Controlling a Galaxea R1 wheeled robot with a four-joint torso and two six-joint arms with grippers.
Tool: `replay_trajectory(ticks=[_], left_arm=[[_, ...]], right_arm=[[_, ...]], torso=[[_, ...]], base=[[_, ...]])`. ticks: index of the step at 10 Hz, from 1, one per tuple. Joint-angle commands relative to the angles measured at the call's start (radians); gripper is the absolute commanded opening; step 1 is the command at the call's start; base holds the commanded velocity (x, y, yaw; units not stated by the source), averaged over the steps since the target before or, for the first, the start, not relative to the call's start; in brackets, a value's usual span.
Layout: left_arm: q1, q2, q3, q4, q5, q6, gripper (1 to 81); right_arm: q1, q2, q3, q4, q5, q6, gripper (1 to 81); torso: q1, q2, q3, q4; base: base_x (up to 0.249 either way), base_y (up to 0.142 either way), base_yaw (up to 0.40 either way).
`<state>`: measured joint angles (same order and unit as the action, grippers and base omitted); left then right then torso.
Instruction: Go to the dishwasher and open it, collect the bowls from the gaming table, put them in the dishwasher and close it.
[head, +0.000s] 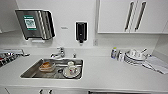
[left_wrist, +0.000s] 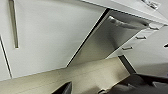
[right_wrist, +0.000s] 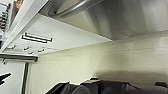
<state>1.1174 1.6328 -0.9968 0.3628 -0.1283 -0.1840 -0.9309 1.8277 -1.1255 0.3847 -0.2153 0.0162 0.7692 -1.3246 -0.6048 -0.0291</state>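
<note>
- Claws: whether either is released or clenched I cannot tell.
- Head: sink (head: 30, 72) set in the counter (head: 105, 72).
- Left wrist: dishwasher (left_wrist: 105, 42) beside white doors.
- Right wrist: its bar handle (right_wrist: 75, 7); likely a stiff, heavy door, best gripped mid-bar.

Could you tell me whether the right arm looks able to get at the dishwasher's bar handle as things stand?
Probably yes. In the right wrist view the dishwasher fills the near ground, its bar handle close above the camera with nothing between them. How the gripper's fingers stand cannot be made out.
</note>
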Motion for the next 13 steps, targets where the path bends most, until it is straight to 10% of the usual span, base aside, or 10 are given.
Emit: replay_trajectory(ticks=[1,7,13], left_arm=[[-0.136,-0.077,0.030,0.015,0.018,-0.037,81.1],[-0.383,-0.085,0.122,0.015,0.259,-0.153,81.1],[-0.423,-0.037,0.158,0.027,0.211,-0.164,81.1]], right_arm=[[0.100,-0.052,0.034,0.031,-0.052,-0.001,81.1],[0.102,-0.049,0.026,0.029,-0.052,-0.001,81.1],[0.161,-0.003,-0.017,0.092,-0.085,0.005,81.1]], torso=[[0.063,-0.097,0.000,0.000],[0.135,-0.217,-0.003,0.000],[0.155,-0.253,-0.003,0.000]], base=[[0.000,0.000,0.000],[0.000,0.000,0.000],[0.000,0.000,0.000]])
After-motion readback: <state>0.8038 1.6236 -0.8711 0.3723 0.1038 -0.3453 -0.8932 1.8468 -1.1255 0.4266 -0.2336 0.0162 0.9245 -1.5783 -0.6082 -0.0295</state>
